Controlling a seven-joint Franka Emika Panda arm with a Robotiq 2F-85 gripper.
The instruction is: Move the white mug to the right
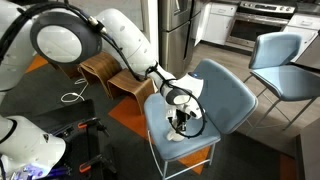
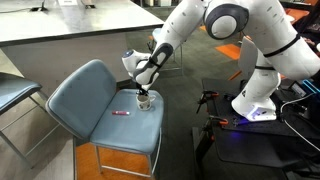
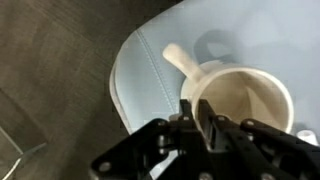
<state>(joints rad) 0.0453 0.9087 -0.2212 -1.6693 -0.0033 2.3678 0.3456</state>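
The white mug (image 3: 250, 95) is small and cream-white, with its handle pointing up-left in the wrist view. It stands on the blue chair seat (image 2: 90, 100) near the seat's edge, and shows in both exterior views (image 1: 180, 127) (image 2: 146, 101). My gripper (image 3: 197, 115) comes down from above, with its fingers opening around the mug's near rim wall, one inside and one outside. In the first exterior view the gripper (image 1: 180, 113) (image 2: 147, 91) sits right on top of the mug and hides most of it. The mug touches the seat.
A thin pink stick (image 2: 120, 113) lies on the seat beside the mug. A second blue chair (image 1: 285, 60) stands nearby. Wooden stools (image 1: 100, 70) stand behind the arm. A grey table (image 2: 60, 25) is beyond the chair.
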